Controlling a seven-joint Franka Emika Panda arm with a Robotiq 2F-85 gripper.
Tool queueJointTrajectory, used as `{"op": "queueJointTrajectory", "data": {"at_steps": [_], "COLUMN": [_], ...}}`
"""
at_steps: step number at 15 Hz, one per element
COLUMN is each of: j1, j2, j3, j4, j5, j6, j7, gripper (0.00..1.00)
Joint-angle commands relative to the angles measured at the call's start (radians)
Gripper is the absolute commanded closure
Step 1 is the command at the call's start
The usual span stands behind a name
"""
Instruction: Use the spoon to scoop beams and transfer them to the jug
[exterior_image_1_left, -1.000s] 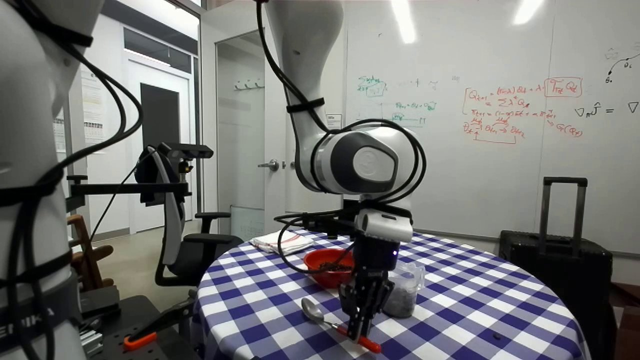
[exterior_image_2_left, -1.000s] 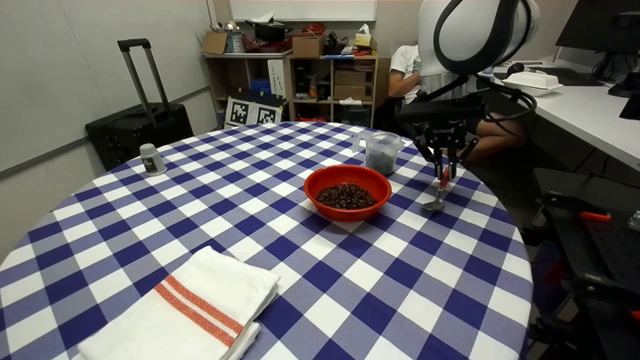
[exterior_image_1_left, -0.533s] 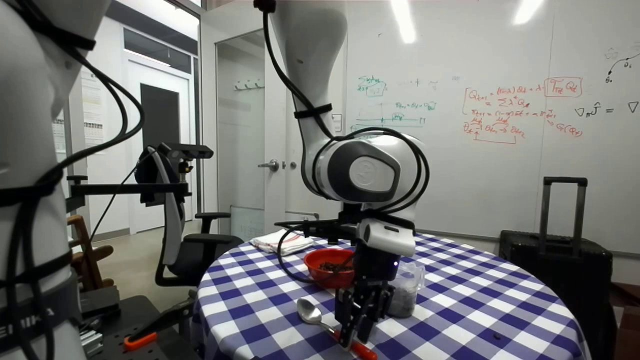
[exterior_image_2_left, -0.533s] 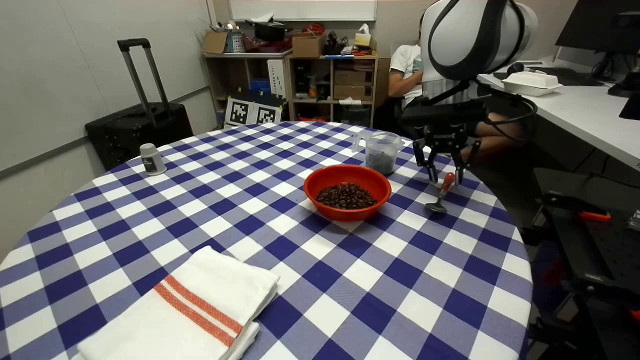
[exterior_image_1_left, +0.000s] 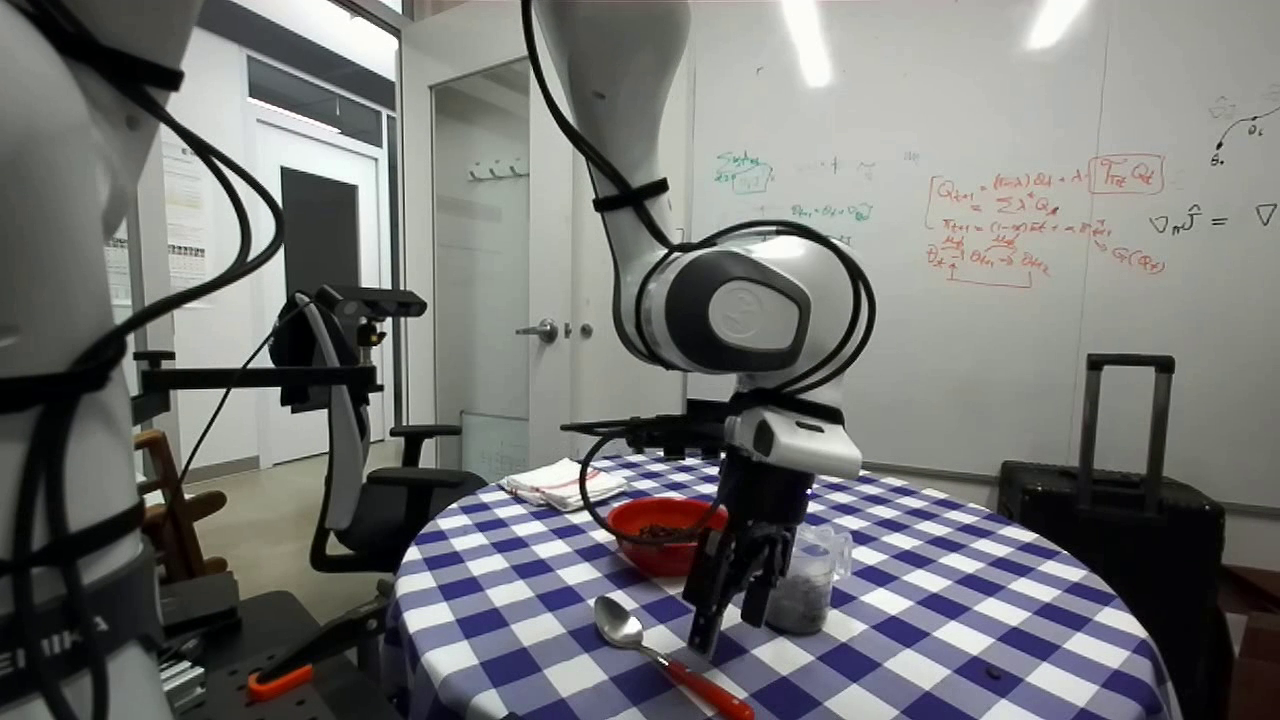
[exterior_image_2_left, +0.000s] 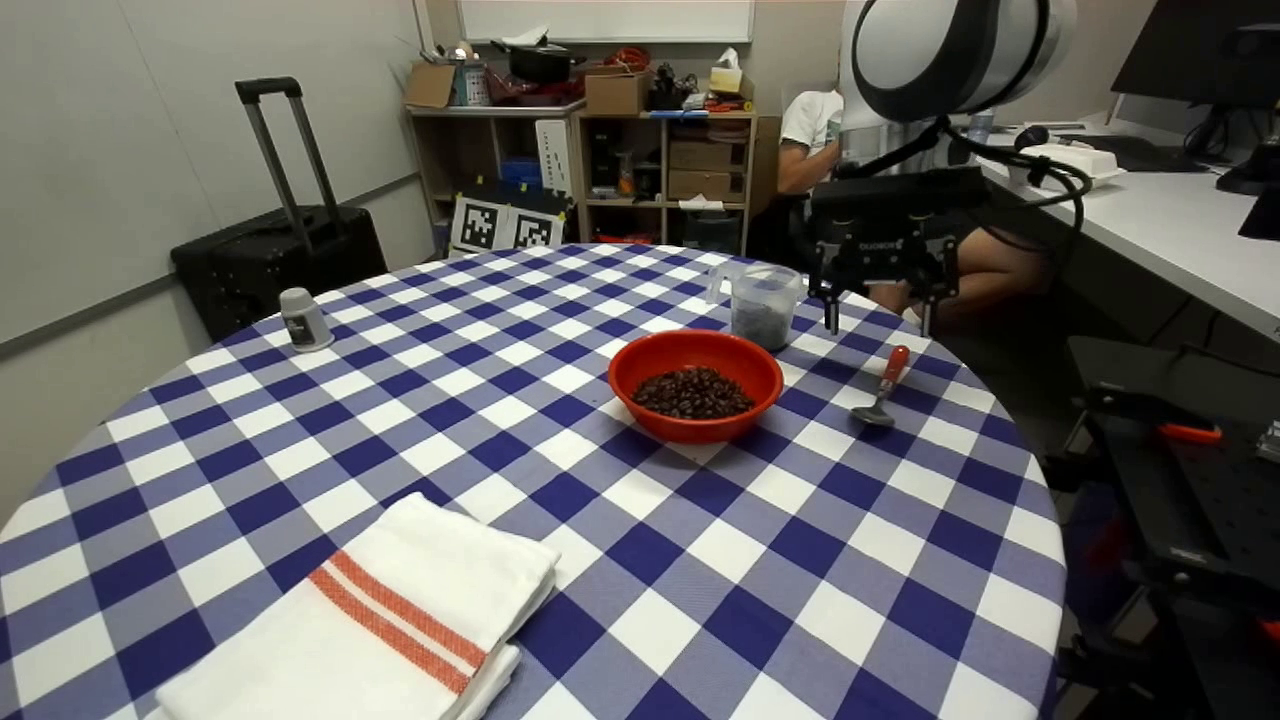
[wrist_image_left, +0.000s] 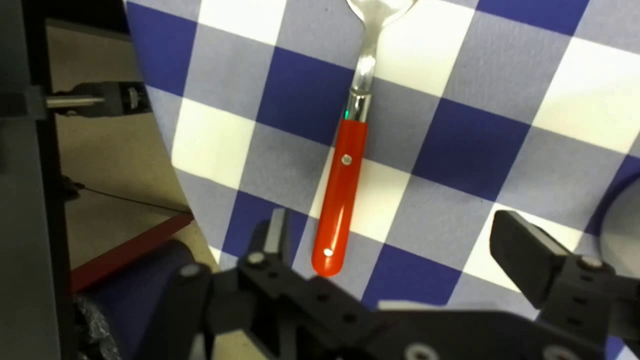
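Observation:
The spoon lies flat on the checked cloth, its red handle (wrist_image_left: 340, 200) towards the gripper and its metal bowl (exterior_image_1_left: 618, 620) pointing away. Above it my gripper (wrist_image_left: 391, 220) stands wide open with nothing between its fingers; in the wrist view the handle's end shows near the left finger. In an exterior view the gripper (exterior_image_2_left: 878, 322) hangs clear of the spoon (exterior_image_2_left: 890, 375). The translucent jug (exterior_image_2_left: 765, 305), dark in its lower part, stands beside the gripper. Dark beans (exterior_image_2_left: 695, 393) lie in the red bowl (exterior_image_2_left: 690, 432) near the jug.
A folded white towel (exterior_image_2_left: 370, 620) with red stripes lies on the table. Across the table stands a small grey cup-shaped thing (exterior_image_2_left: 305, 320). A small dark bit (exterior_image_1_left: 993, 672) rests on the cloth. The table's edge runs close past the spoon; a person (exterior_image_2_left: 815, 140) sits behind the arm.
A second ago the gripper was shut on the spoon's handle. It has opened, the spoon has settled flat on the cloth, and the gripper has risen and shifted towards the jug.

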Motion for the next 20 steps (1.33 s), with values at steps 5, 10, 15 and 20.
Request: {"op": "queueJointTrajectory", "data": {"at_steps": [5, 10, 15, 20], "j1": [0.017, 0.059, 0.122, 0.132], "j2": [-0.224, -0.309, -0.38, -0.382], "j3": [-0.008, 0.05, 0.128, 0.149], "j4": [0.035, 0.084, 0.121, 0.123], "j5": [-0.083, -0.104, -0.118, -0.108], "j6": [-0.39, -0.568, -0.611, -0.589], "j7": [-0.296, -0.429, -0.539, -0.531], "gripper": [0.0, 0.0, 0.0, 0.0]}}
